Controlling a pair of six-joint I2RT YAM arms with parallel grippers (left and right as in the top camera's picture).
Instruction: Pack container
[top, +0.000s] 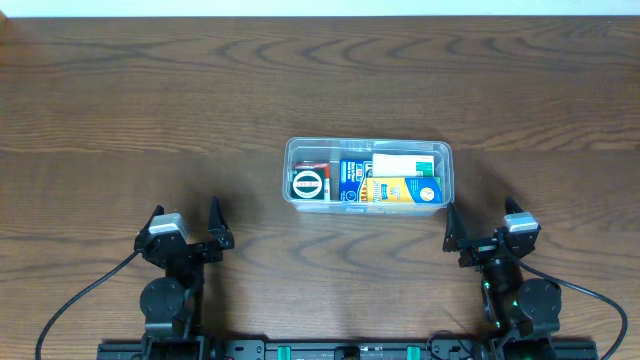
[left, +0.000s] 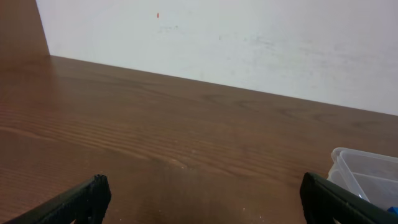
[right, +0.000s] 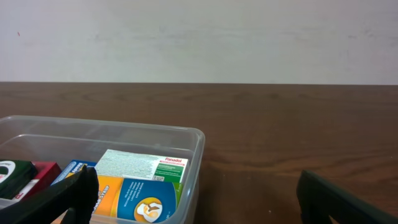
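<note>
1. My left jaws and right jaws gape wide, holding nothing, parked clear of the work.
2. The container (top: 368, 142) sits on the bench (top: 150, 100), two o'clock from left, ten from right.
3. Boxes (top: 385, 180) lie flat inside, presumably to fit.

Overhead looks straight down on the table (top: 150, 100); the 2 low wrist views face the far wall (left: 249, 37), sharing the container (top: 366, 142).
</note>
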